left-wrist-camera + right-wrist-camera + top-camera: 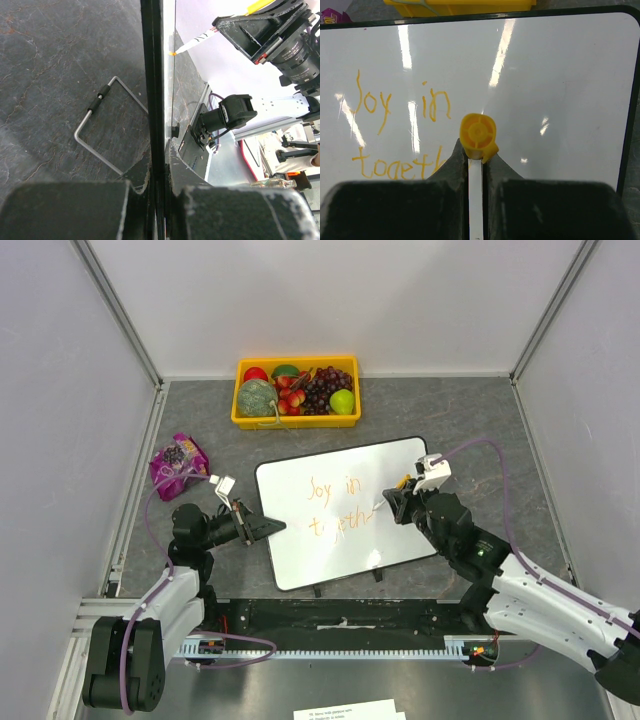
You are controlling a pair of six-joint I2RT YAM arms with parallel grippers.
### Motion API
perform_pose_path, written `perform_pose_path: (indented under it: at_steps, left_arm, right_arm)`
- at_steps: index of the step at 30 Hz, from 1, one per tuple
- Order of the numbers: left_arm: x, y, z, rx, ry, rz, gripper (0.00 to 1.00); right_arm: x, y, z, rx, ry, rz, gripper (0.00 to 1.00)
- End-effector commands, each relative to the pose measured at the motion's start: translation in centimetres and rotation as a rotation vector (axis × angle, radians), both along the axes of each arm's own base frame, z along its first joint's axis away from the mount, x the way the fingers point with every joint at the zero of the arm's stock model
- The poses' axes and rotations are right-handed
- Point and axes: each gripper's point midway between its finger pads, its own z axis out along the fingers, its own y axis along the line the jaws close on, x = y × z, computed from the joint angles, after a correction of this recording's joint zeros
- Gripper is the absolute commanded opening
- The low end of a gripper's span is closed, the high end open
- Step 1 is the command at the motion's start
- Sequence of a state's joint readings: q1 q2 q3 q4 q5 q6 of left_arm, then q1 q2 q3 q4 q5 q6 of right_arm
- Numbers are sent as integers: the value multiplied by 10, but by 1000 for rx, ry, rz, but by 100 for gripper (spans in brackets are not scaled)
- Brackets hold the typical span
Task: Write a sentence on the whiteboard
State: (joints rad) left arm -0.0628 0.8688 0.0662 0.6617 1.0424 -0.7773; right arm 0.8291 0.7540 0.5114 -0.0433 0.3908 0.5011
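The whiteboard (pixel 400 475) lies tilted on the dark table, its black frame (pixel 154 75) seen edge-on in the left wrist view. My left gripper (pixel 272 527) (pixel 160 165) is shut on its left edge. On its white face (pixel 545 75) the orange sentence (pixel 335 505) (pixel 395 105) reads "Joy in" with "togeth" below. My right gripper (pixel 392 502) (pixel 476 160) is shut on a white marker with a yellow end (pixel 478 132). The marker's orange tip (pixel 172 52) touches the board just right of the last letter.
A yellow tray (pixel 240 405) of fruit stands behind the board. A purple bag (pixel 178 462) lies at the left. A wire stand (pixel 97 125) rests on the dark table under the board's left edge. Grey walls enclose the table on three sides.
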Motion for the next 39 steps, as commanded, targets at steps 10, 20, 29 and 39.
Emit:
perform_pose_path:
  at_steps: [10,20,29,39]
  left_arm:
    - [-1,1,-9,44,-79,-13,2]
    - [-1,1,-8,43,-81,-14,2]
    - [-1,1,-9,42,-80,-12,2]
    - [-1,1,-9,42,-80,-12,2]
  right_arm:
    - [-6,16,-5,3,32,93,0]
    - [-21,6,-33,-33,96,111,0]
    - [-25,-6,-48,-70,123,77,0]
    - [-12,-12,-15,-54,49,9,0]
